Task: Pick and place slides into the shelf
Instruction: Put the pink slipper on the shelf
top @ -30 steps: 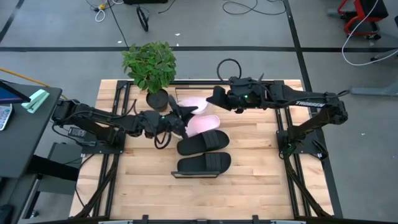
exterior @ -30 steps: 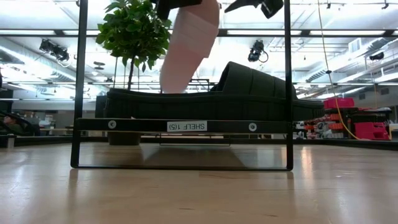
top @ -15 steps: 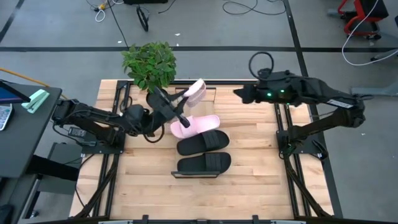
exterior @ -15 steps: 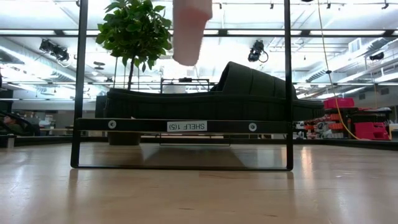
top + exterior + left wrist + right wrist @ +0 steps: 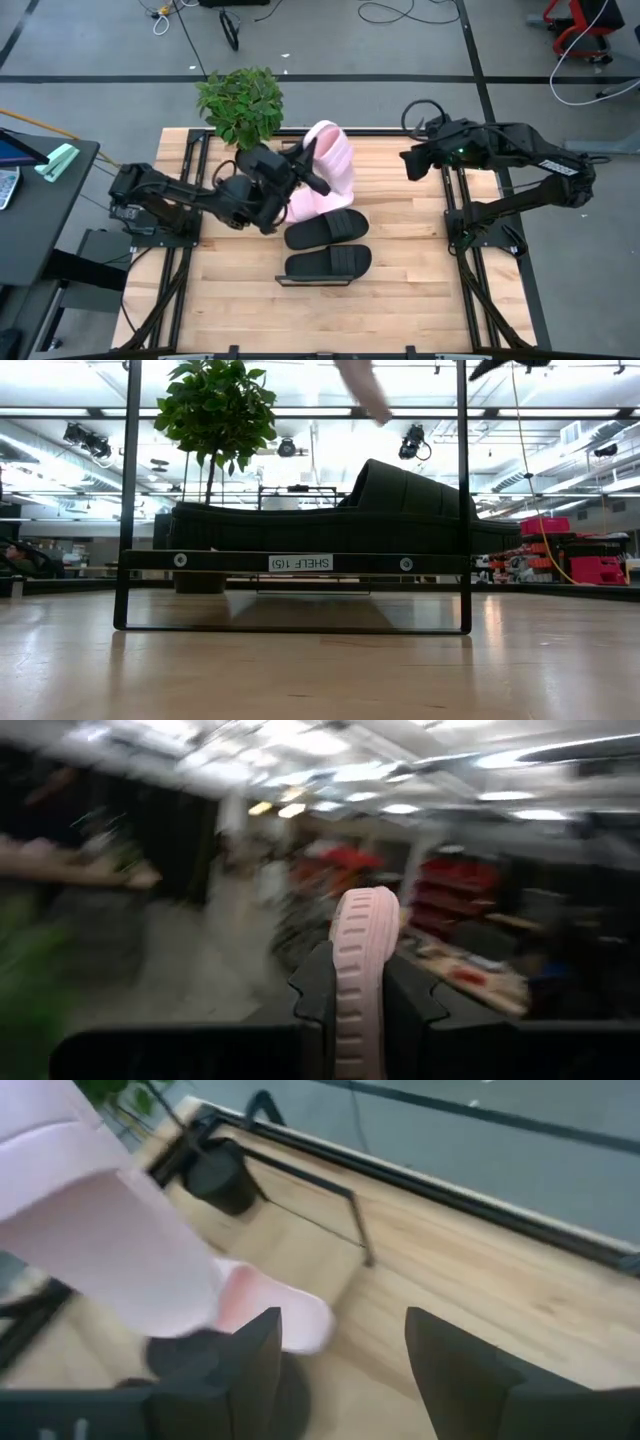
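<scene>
Pink slide point(image 5: 362, 970) between left fingers point(image 5: 312, 988), edge-on at wrist.

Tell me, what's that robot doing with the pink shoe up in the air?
The left gripper is shut on a pink slide and holds it up above the table. Another pink slide and two black slides lie on the shelf. The right gripper waits open near the table's far right side, holding nothing. Only the held slide is not on the shelf yet.

Grey floor point(image 5: 100, 40) with dark tape lines, loose cables point(image 5: 390, 12) at far side. Potted plant point(image 5: 240, 100) on worktop point(image 5: 400, 300) far-left edge. Ceiling strip lights point(image 5: 400, 412) on.
</scene>
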Available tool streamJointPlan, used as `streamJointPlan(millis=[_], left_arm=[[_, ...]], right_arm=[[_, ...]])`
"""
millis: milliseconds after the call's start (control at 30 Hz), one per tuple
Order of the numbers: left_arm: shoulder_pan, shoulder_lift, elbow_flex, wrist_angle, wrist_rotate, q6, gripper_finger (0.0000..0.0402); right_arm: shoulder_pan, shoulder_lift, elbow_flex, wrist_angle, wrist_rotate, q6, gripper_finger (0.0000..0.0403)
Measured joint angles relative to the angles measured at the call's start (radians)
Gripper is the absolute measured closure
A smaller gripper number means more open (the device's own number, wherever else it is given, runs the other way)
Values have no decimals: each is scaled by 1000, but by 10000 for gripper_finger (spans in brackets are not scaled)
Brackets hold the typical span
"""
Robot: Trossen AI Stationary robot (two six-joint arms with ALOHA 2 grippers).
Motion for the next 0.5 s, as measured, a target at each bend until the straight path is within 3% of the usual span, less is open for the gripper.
streamJointPlan(millis=[67,233,500], left_arm=[[-14,-3,-14,6,-77,-63,350],[-34,-21,-108,21,-138,-314,350],[-48,-30,-355,134,-308,-773,350]], right_arm=[[0,-5,-10,-7,20,-13,186],[0,-15,-41,-8,62,-20,186],[1,-13,-73,-13,63,-3,186]])
